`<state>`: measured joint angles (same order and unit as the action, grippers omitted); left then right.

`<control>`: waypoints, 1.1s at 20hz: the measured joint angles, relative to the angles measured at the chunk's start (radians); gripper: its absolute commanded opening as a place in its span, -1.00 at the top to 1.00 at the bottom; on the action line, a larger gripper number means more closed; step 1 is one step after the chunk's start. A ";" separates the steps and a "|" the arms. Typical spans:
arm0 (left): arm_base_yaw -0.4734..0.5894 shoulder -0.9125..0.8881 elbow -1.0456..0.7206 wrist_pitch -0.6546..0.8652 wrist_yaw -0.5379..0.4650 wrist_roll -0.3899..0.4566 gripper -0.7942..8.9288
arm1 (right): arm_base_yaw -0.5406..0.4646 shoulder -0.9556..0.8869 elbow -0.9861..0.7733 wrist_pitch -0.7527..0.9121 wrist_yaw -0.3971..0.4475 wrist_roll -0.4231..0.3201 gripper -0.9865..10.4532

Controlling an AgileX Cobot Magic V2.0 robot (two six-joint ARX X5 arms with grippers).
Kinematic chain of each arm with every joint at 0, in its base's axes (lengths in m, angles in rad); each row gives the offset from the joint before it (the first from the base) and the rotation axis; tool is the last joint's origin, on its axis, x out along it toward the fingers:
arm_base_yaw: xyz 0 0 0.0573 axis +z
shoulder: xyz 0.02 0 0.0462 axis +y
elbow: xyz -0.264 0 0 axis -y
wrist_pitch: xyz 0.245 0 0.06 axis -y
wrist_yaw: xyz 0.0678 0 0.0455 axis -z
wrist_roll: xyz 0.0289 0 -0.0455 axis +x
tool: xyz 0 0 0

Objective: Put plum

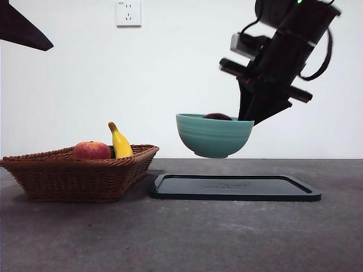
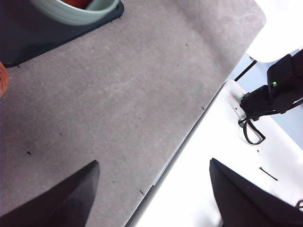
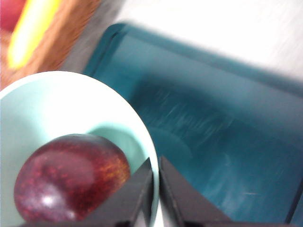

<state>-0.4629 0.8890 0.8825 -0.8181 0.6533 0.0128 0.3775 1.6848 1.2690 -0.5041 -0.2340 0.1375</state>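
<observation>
The plum (image 1: 218, 117) is dark maroon and lies inside a teal bowl (image 1: 214, 136); only its top shows over the rim. In the right wrist view the plum (image 3: 71, 177) rests on the bowl's pale inner wall (image 3: 57, 104). My right gripper (image 3: 156, 163) is shut on the bowl's rim, one jaw inside and one outside. In the front view this gripper (image 1: 249, 116) holds the bowl in the air above the black tray (image 1: 235, 187). My left gripper (image 2: 153, 163) is open and empty over the table's edge, away from the bowl (image 2: 75, 9).
A woven basket (image 1: 79, 170) stands left of the tray, holding a red-orange peach-like fruit (image 1: 91, 151) and a yellow banana (image 1: 120, 143). The left arm shows as a black tip (image 1: 22, 28) at the top left corner. A wall socket (image 1: 128, 12) is behind.
</observation>
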 measured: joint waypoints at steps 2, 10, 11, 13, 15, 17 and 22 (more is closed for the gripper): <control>0.000 0.000 0.000 0.000 0.000 0.000 0.07 | -0.027 0.078 0.057 0.000 0.000 -0.006 0.82; 0.000 0.000 0.000 0.000 0.000 0.000 0.07 | -0.074 0.203 0.090 0.030 0.007 -0.011 0.82; 0.000 0.000 0.000 0.001 0.000 0.000 0.07 | -0.074 0.205 0.090 0.030 0.007 -0.014 0.82; 0.000 0.000 0.000 0.000 0.000 0.000 0.07 | -0.074 0.210 0.090 0.024 0.007 -0.018 0.82; 0.000 0.000 0.000 0.000 0.000 0.000 0.07 | -0.074 0.212 0.090 0.014 0.007 -0.018 0.80; 0.000 0.000 0.000 0.000 0.000 0.000 0.07 | -0.074 0.212 0.090 0.015 0.006 -0.018 0.62; 0.000 0.000 0.000 -0.001 0.000 0.000 0.07 | -0.073 0.210 0.090 0.015 0.008 -0.017 0.54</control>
<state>-0.4629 0.8890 0.8825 -0.8192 0.6533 0.0128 0.3046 1.8946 1.3590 -0.4892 -0.2256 0.1207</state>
